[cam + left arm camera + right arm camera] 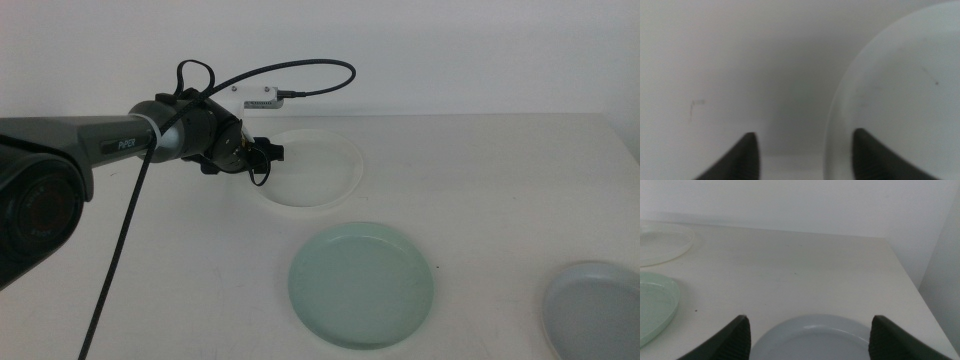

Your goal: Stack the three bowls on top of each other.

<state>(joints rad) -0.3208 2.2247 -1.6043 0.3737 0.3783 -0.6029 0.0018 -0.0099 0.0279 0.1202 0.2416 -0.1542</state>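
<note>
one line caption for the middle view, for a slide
Left gripper open at the white bowl's rim, with the green bowl and grey-blue bowl lying apart, unstacked.

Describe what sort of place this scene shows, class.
Probably a robot lab bench: a bare white table against a plain wall, the left gripper at the white bowl, plus the mint bowl and grey-blue bowl.

three bowls (361, 283), two arms (110, 145)
</note>
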